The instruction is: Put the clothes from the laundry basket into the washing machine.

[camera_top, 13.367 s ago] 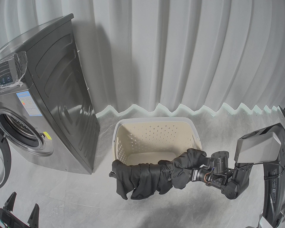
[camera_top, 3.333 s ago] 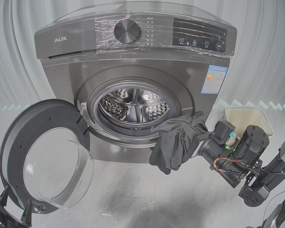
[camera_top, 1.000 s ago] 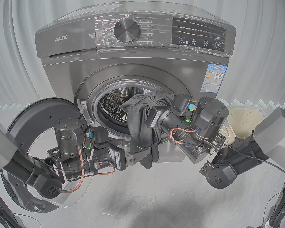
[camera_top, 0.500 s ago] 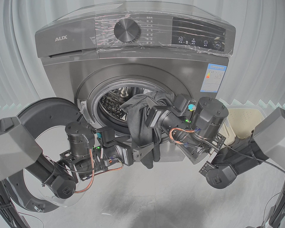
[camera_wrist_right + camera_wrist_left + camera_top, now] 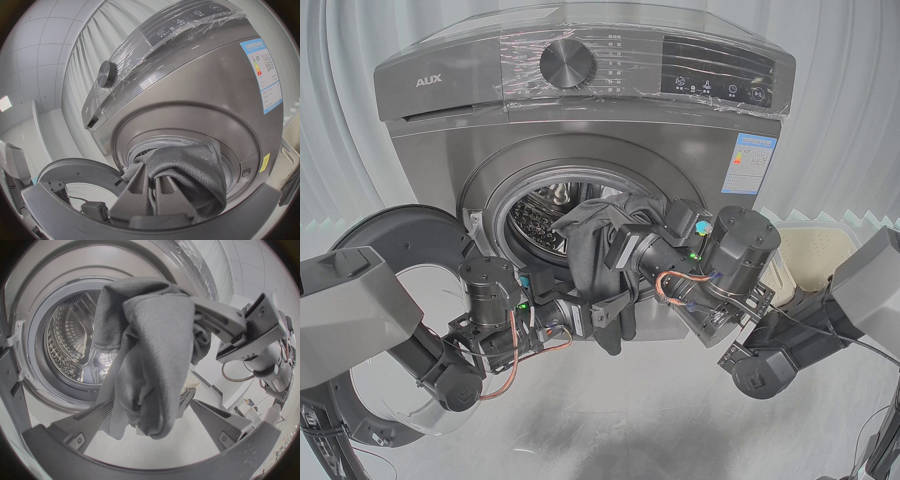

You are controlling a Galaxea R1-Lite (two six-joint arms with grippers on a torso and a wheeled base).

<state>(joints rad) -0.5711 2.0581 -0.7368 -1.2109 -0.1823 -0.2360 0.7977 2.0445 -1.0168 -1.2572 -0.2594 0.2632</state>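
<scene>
Grey garment (image 5: 590, 250) stays pinched in the right tool (image 5: 614, 220) at the mouth of the washing machine (image 5: 444, 150); the left tool (image 5: 610, 304), spread, has advanced to straddle its hanging end.

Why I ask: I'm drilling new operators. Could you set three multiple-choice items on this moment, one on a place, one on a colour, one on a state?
1. Where is the dark garment?
A. hanging before the washer opening
B. on the floor
C. on top of the machine

2. What colour is the basket?
A. red
B. blue
C. cream

3. The washer door is:
A. shut
B. swung open
C. taken off

Key: 1 A, the right hand holds it at the mouth of the drum; 2 C, its pierced wall shows cream beside the washer; 3 B, the door stands wide on its hinge, with the drum in sight.
</scene>
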